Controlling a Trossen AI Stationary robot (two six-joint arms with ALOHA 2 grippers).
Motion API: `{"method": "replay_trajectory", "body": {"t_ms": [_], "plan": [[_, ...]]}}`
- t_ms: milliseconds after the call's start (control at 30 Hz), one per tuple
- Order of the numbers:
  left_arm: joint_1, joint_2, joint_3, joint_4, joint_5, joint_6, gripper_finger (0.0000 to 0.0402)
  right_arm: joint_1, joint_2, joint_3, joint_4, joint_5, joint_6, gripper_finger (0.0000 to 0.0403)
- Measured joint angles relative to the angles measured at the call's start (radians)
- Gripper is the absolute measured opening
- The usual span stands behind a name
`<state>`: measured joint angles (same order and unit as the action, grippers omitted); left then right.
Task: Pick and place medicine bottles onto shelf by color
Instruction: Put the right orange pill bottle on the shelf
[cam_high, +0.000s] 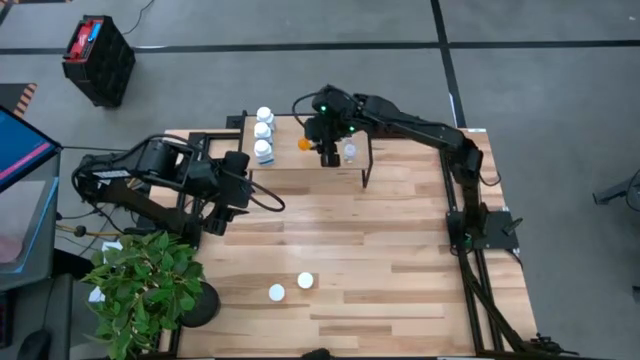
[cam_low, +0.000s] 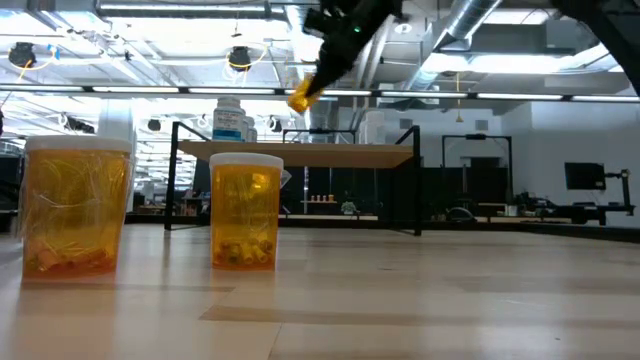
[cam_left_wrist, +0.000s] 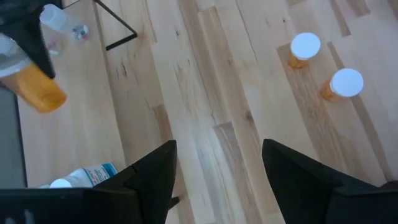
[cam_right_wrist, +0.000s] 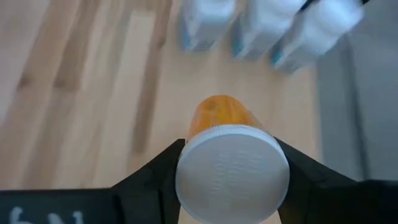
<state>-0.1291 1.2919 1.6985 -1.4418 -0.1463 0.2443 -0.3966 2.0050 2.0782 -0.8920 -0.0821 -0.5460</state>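
The shelf (cam_high: 300, 163) stands at the table's far side. Three white bottles (cam_high: 263, 131) stand in a row on its left end, and a clear bottle (cam_high: 350, 152) stands right of its middle. My right gripper (cam_high: 323, 143) is above the shelf, shut on an orange bottle (cam_high: 304, 143), which also shows in the low view (cam_low: 303, 97). Two more orange bottles with white caps (cam_high: 305, 282) (cam_high: 276, 293) stand on the table near its front edge. My left gripper (cam_high: 238, 190) is open and empty, just in front of the shelf's left end. My right gripper pinches the orange bottle at its white-capped end (cam_right_wrist: 186, 171) between its two fingers (cam_right_wrist: 155, 171), one on each side. The orange body (cam_right_wrist: 217, 115) points away past the fingertips. The bottle hangs tilted and clear above the shelf board (cam_low: 300, 155).
A potted plant (cam_high: 140, 290) stands at the table's near left corner. A black crate (cam_high: 98, 58) sits on the floor beyond the table. The shelf's black legs (cam_high: 366, 165) stand on the table. Bare tabletop (cam_high: 380, 240) lies between the shelf and the two front bottles.
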Motion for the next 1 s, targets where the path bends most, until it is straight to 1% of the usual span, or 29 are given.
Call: {"method": "replay_trajectory", "body": {"t_ms": [67,200,333,600,733,1000], "plan": [[0.000,0.000,0.000,0.000,0.000,0.000,0.0224,-0.004,0.016,0.013,0.001,-0.003,0.003,0.0205],[0.000,0.000,0.000,-0.001,0.000,-0.001,0.0224,-0.004,0.033,0.011,-0.078,-0.006,0.014,0.0205],[0.000,0.000,0.000,-0.002,0.000,-0.012,0.0224,-0.001,0.029,0.012,-0.130,-0.007,0.016,0.0200],[0.000,0.000,0.000,-0.001,0.000,-0.027,0.0224,0.001,0.031,0.012,-0.240,-0.007,0.057,0.0207],[0.000,0.000,0.000,0.000,0.000,-0.031,0.0224,0.002,0.030,0.012,-0.234,-0.007,0.059,0.0203],[0.000,0.000,0.000,0.002,0.000,-0.072,0.0224,-0.002,0.049,0.013,-0.249,-0.003,0.059,0.0216]]}}
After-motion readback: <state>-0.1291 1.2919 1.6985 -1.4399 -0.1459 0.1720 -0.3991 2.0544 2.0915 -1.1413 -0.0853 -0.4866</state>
